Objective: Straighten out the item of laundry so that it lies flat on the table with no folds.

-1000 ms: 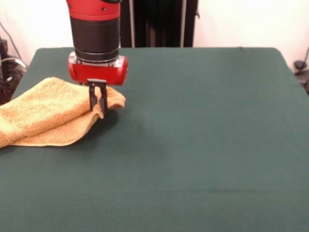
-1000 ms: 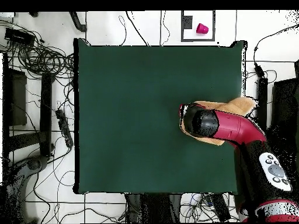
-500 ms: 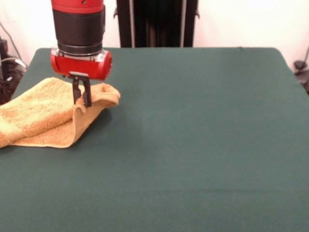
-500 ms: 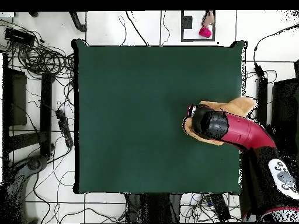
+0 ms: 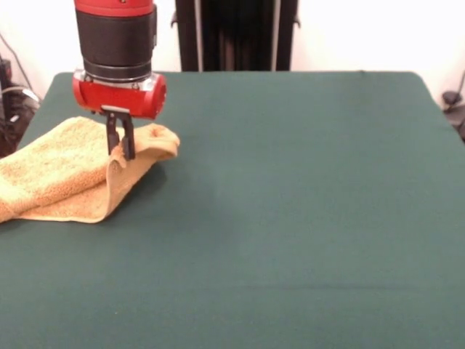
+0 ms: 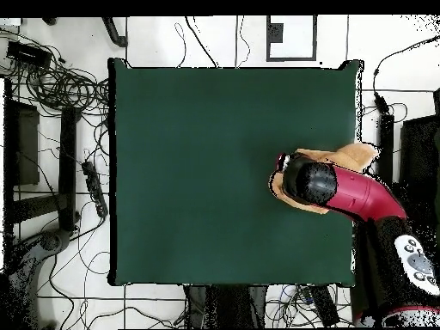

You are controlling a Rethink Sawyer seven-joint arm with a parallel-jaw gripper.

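At the left edge of the front view the washcloth (image 5: 65, 171) lies doubled over on the table (image 5: 305, 203), its upper layer folded back on the lower one and its left end running out of the frame. Just right of the cloth's middle the gripper (image 5: 121, 149) hangs from the red wrist, its two dark fingers (image 5: 128, 145) drawn close together and pinching a raised ridge of the top layer near the folded corner. In the overhead view the cloth (image 6: 348, 156) sits at the table's right edge, mostly hidden under the arm. The step in hand looks like the unfolding pull. The next move probably calls for carrying the pinched layer rightward in the front view, over open green felt, until the fold opens, then letting go.
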